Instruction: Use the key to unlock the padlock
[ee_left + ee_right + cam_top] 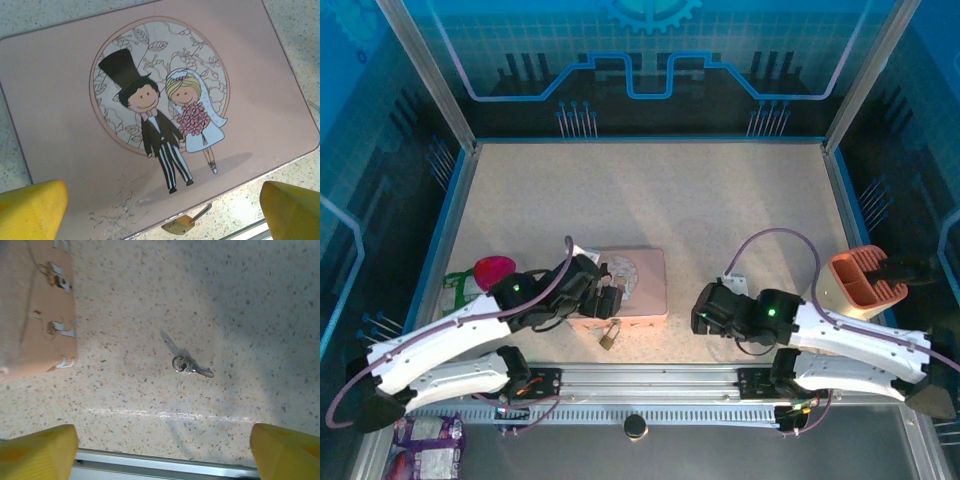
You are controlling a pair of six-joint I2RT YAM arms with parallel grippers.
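The padlock [609, 336] is small, with a brass body and a thin silver shackle; it hangs at the near edge of the pink tin [630, 283]. In the left wrist view the padlock [186, 223] peeks out below the tin's [60, 100] lid. My left gripper [162, 202] hovers over the tin's near edge, open, with nothing between its yellow fingertips [30, 207]. The key [190, 366], slim and silver-grey with a small ring, lies flat on the speckled table, ahead of my open right gripper [162, 452]. From above, the right gripper [705, 310] sits to the right of the tin.
An orange holder [860, 280] stands at the right edge. A pink object and a green packet [480, 275] lie at the left. A metal rail [650, 385] runs along the near edge, close under both grippers. The tin's side [35, 310] is left of the key.
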